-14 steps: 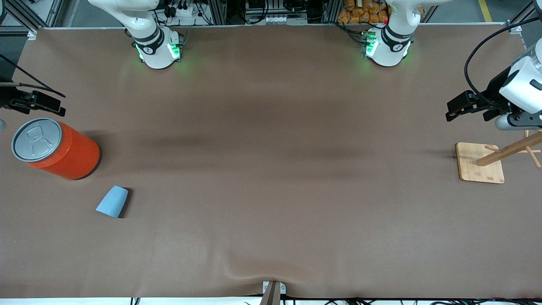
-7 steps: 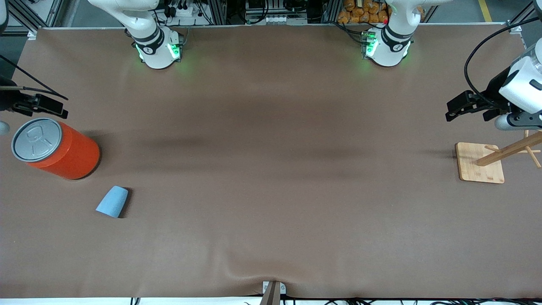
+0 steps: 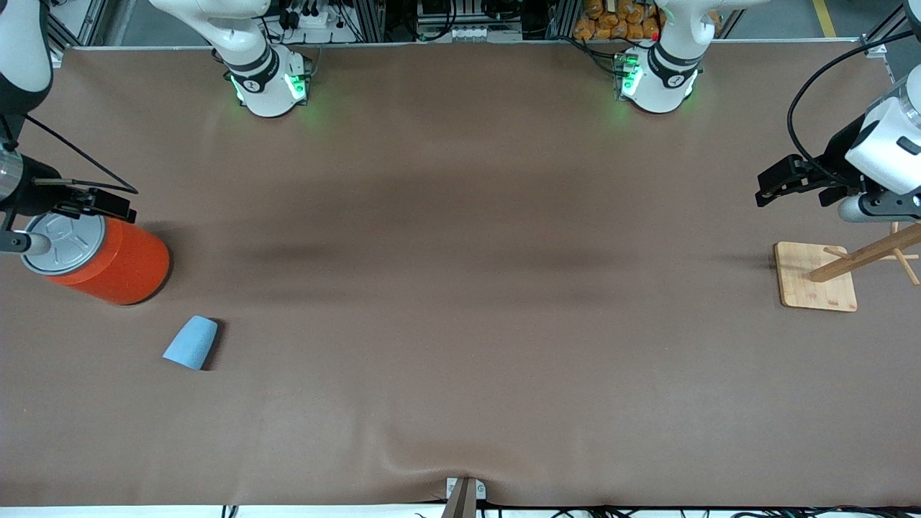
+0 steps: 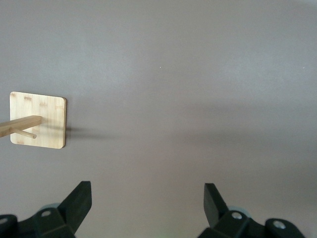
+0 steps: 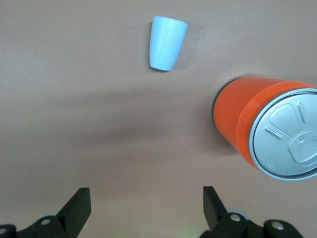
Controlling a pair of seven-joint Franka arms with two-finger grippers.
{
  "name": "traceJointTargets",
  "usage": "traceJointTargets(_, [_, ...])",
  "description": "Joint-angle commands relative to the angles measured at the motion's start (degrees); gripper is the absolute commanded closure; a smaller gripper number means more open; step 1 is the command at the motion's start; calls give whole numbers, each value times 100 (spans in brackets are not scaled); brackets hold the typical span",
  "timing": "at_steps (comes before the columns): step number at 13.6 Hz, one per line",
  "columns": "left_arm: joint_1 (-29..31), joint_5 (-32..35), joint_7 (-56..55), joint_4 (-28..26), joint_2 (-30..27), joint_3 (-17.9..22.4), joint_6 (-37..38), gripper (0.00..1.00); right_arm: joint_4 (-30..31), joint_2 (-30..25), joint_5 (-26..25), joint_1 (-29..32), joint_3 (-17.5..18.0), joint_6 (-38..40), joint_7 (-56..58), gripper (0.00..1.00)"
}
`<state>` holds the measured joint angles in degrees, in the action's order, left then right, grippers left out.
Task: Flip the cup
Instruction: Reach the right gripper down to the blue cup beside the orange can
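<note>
Near the orange can (image 5: 257, 126), cup (image 5: 166, 43) shown narrowing

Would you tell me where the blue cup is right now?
In the front view, the cup sits on the table toward the right arm's end, beside the orange can and nearer the camera.

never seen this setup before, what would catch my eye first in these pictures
The big orange can with its grey lid stands at the right arm's end of the table, the open right hand hanging just over it. Nearer the front camera the small light-blue cup lies on its side. At the left arm's end, the open left hand waits above a wooden stand.
</note>
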<state>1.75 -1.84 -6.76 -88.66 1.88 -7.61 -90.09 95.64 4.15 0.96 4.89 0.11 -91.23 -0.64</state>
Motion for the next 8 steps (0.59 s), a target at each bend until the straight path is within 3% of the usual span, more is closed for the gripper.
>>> traceJointTargets(1, [44,17,61,42,14,-47,-8,0,34,138,9,91,24,-122,82,0])
traceJointTargets(4, [71,17,61,42,14,-47,-8,0,25,778,18,92,33,-403,99,0])
traceJointTargets(8, [62,17,52,42,14,-47,-8,0,16,1744,18,82,33,-1429,300,0])
